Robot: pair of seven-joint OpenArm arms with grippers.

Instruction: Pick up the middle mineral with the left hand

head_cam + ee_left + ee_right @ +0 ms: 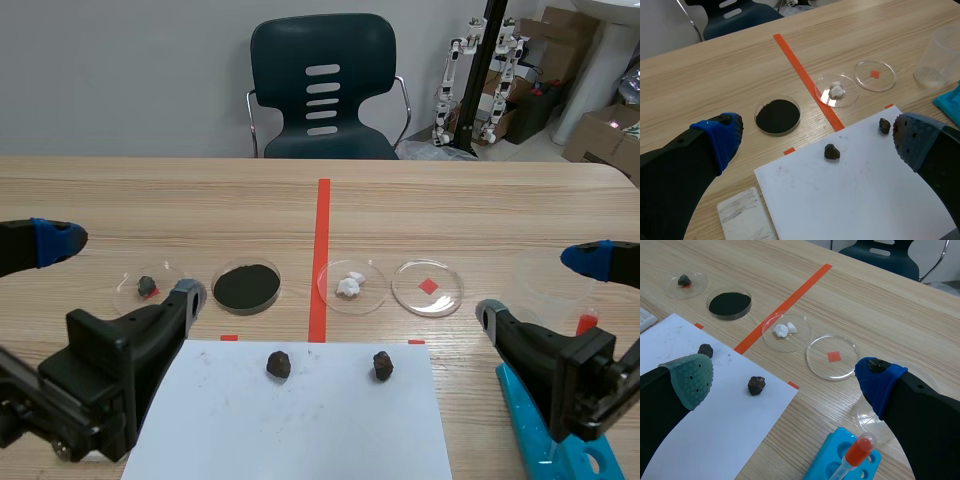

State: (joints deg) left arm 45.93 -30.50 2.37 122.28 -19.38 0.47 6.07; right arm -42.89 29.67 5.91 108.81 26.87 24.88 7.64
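Three dark minerals lie in a row. The left one [146, 286] sits in a petri dish. The middle mineral [279, 364] [832, 151] [705, 350] and the right mineral [382, 365] [884, 125] [756, 385] rest on a white paper sheet [290, 425]. My left gripper [120, 268] [817, 136] stands open above the table, the middle mineral below and between its fingers, untouched. At the right side my right gripper [541, 287] [784, 377] is open too and holds nothing.
Behind the paper stand a dish of black powder [247, 286], a dish with white lumps [352, 285] and an empty dish [428, 287]. A blue tube rack [545, 440] is at the near right, a clear cup [940, 55] beyond it. A white tile [745, 212] lies left of the paper.
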